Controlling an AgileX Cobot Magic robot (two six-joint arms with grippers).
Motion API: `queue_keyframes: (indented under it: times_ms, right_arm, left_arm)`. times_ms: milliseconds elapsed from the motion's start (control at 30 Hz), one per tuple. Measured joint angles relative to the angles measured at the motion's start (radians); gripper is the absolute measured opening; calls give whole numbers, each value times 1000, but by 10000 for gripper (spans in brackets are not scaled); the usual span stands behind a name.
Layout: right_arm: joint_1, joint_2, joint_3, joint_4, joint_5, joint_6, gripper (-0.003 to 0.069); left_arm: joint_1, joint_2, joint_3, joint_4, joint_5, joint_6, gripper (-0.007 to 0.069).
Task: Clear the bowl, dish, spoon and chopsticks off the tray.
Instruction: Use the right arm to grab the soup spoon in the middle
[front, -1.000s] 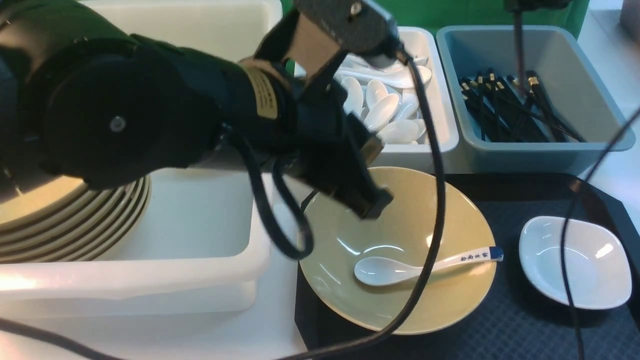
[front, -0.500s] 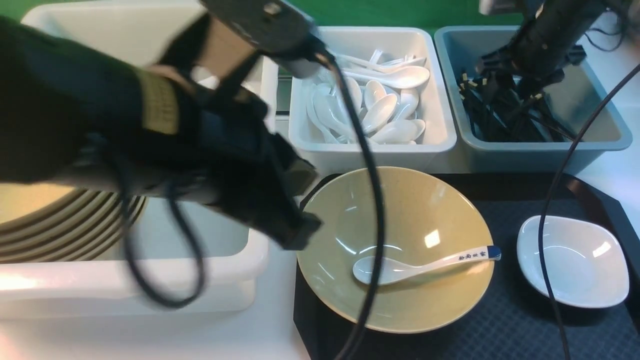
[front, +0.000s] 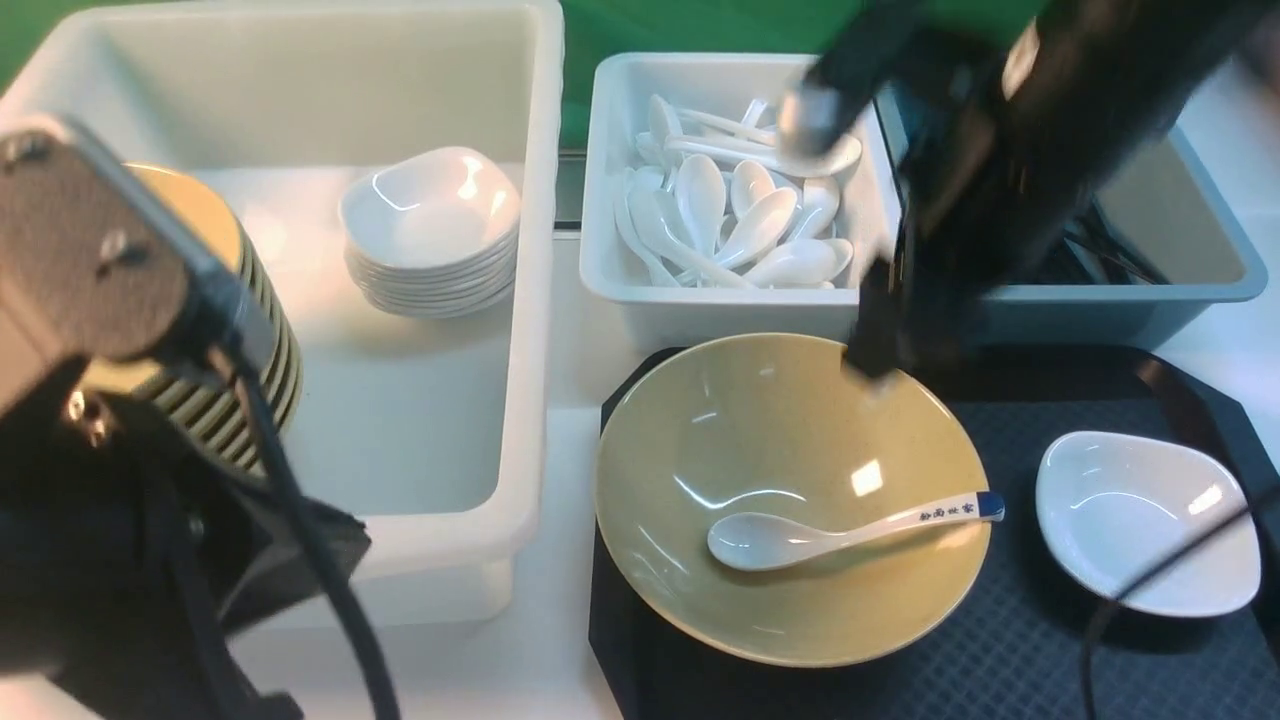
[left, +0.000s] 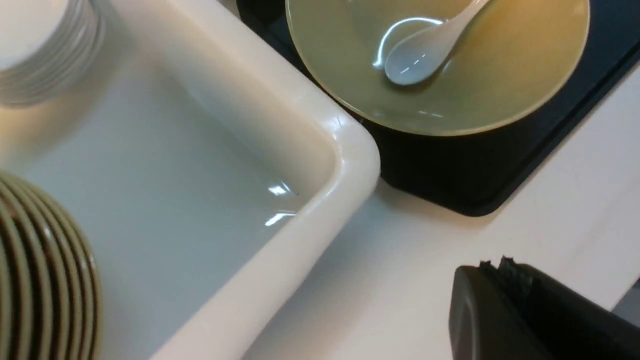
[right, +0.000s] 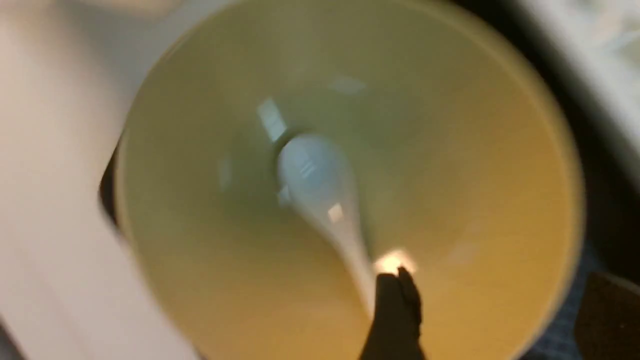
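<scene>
While spoon (front: 850, 528) lies in bowl (front: 700, 430), right fingers (right: 395, 315) spread wide, empty; left fingers (left: 500, 310) closed, empty.

Room is standing open above the middle of the large pale olive-yellow bowl (front: 720, 440), where only the white ceramic spoon (front: 770, 540) is lying. The black right arm (front: 1000, 170) is hanging over the bowl's far rim and screening the grey-blue plastic bin (front: 1150, 305). The white plastic tub (front: 542, 300) is crowding the bowl's left side, while bare black diamond-patterned tray (front: 1010, 620) is separating bowl and small white dish (front: 1130, 500)
</scene>
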Motion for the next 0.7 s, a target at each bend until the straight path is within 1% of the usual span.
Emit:
queue_keyframes:
  times_ms: [67, 167, 233, 367, 600, 700]
  right_arm:
    - [39, 3, 71, -4, -4, -97, 486]
    - [59, 38, 117, -16, -46, -181, 486]
    - [59, 63, 118, -35, -68, -197, 486]
    - [59, 157, 118, -120, -87, -210, 486]
    - [63, 256, 119, -146, -68, -211, 486]
    - [67, 268, 119, -151, -68, -213, 461]
  left_arm:
    - [0, -11, 41, -14, -51, 0, -11]
    - [0, -14, 80, -35, -89, 5, -11]
    - [0, -14, 88, -41, -96, 15, -11]
    - [0, -14, 90, -52, -99, 38, -11]
    - [0, -14, 90, -56, -99, 69, -11]
    - [0, -14, 90, -55, -99, 84, -11]
